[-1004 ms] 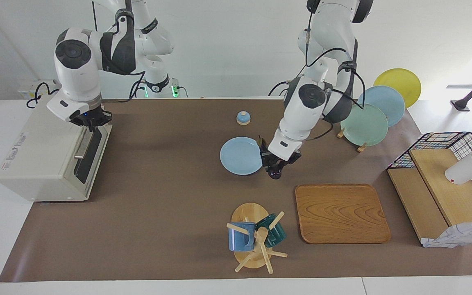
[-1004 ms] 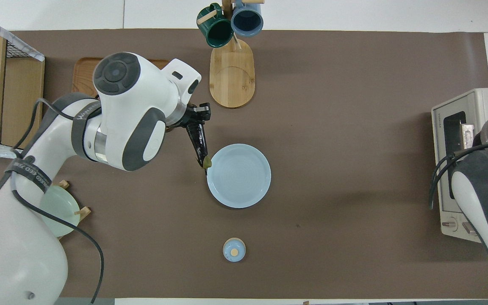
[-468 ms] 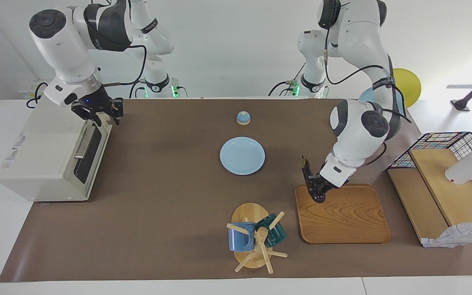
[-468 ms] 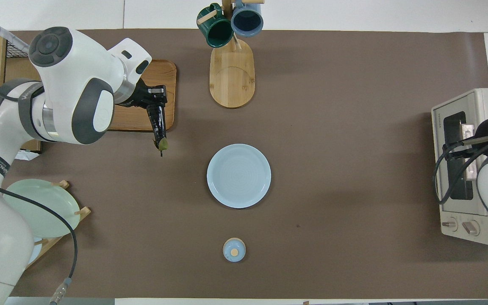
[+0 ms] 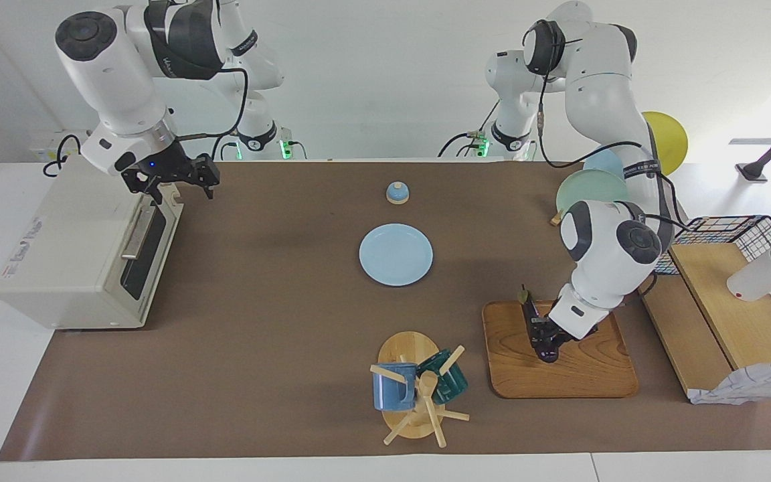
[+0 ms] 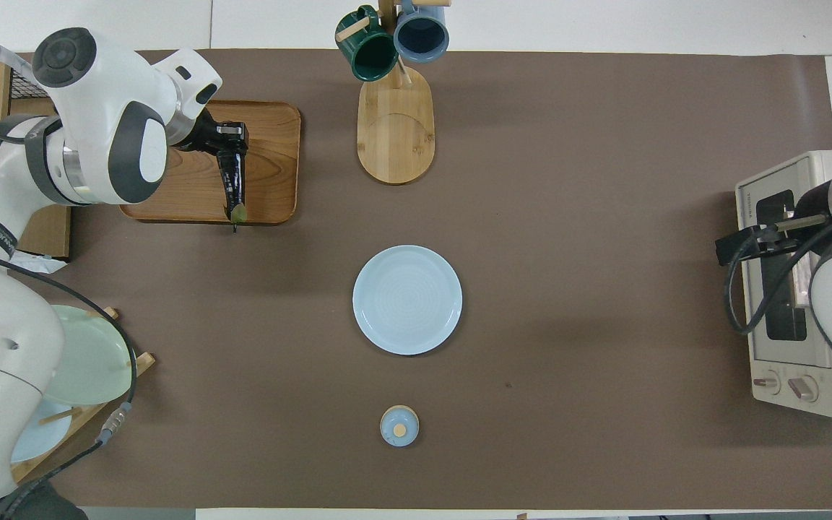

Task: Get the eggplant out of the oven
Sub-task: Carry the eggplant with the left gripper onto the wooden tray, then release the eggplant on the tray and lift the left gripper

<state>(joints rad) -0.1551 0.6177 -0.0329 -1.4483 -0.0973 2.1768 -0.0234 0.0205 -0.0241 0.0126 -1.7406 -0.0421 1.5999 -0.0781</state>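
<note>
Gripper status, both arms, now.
Left gripper: shut on the slim dark purple eggplant, over the wooden tray.
Right gripper: open, empty, above the cream-white toaster oven.

A glossy purple-black eggplant (image 5: pixel 534 323) with a green stem tip lies against the grained honey-brown wooden tray (image 5: pixel 586 381). The boxy oven (image 5: pixel 71 261) is cream-white with dark glass. A pale blue round plate (image 5: pixel 395 254) sits on the brown surface (image 5: pixel 258 321).
</note>
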